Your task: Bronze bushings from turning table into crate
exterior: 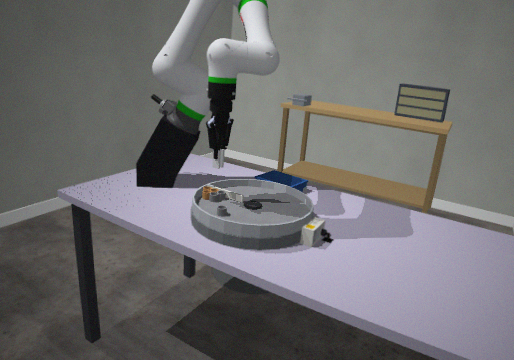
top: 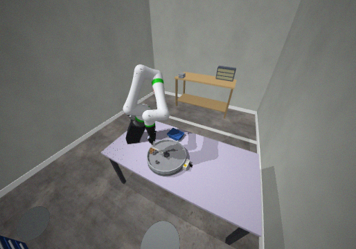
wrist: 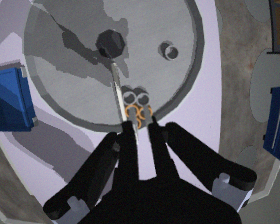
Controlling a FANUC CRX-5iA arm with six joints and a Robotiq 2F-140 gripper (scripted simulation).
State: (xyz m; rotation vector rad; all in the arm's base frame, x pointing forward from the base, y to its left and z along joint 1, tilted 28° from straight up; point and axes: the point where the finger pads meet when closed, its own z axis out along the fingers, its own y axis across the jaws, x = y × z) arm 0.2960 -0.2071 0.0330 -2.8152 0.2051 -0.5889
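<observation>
Three bronze bushings (top: 152,151) (exterior: 206,193) (wrist: 126,113) sit bunched at the left side of my turning table (top: 173,165) (exterior: 280,214) (wrist: 166,25), outside the crate (top: 175,133) (exterior: 282,178) (wrist: 12,100). Two steel bushings (exterior: 214,197) (wrist: 124,97) crowd right against the bunch; a third steel one (top: 157,162) (exterior: 221,211) (wrist: 176,52) stands apart, nearer. A thin pale bar (top: 158,150) (exterior: 225,192) (wrist: 119,95) runs beside the group towards the dark hub (top: 166,154) (exterior: 252,204) (wrist: 111,44), and the raised, faceted grey rim rings everything.

I have the gripper (top: 152,144) (exterior: 218,166) (wrist: 139,114) above the table's far left, fingers nearly pressed together, pinching nothing. The blue, shallow, open crate lies beyond the rim. On the near right, a pale box (top: 187,165) (exterior: 313,232) wears a yellow label, too small for me to read. All this stands on a smooth lilac tabletop (top: 221,176) (exterior: 400,254) (wrist: 211,100); farther back, a wooden bench (top: 208,80) (exterior: 365,115) bears a dark-framed drawer unit (top: 226,73) (exterior: 422,102).
</observation>
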